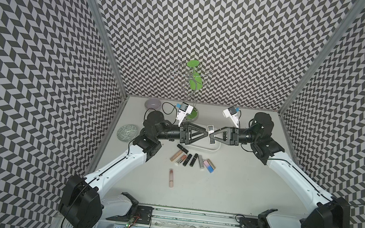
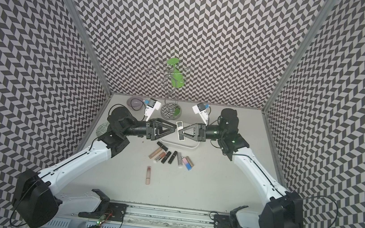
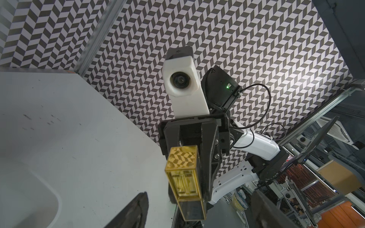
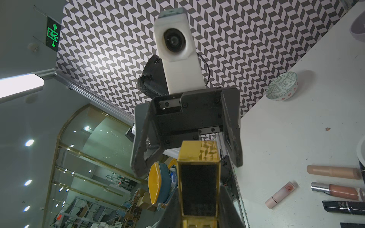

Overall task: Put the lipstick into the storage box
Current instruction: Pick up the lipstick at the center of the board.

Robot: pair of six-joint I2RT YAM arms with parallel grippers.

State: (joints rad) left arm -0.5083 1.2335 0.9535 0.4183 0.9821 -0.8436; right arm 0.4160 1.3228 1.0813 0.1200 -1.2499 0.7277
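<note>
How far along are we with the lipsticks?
Done: unclear, the box is mostly hidden. In hand: right gripper holds a gold lipstick above it, left gripper open beside. Remaining: a row of lipsticks and a lone lipstick on the table.

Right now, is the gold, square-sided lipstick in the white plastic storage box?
Out: the right gripper holds the lipstick above the box.

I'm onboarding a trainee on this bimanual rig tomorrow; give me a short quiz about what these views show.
1. True or false: the right gripper is shut on the gold lipstick.
2. Which gripper is open? A) left gripper B) right gripper
3. How many lipsticks lie alone on the table, apart from the row?
Key: 1 true; 2 A; 3 one, the pink lipstick.
</note>
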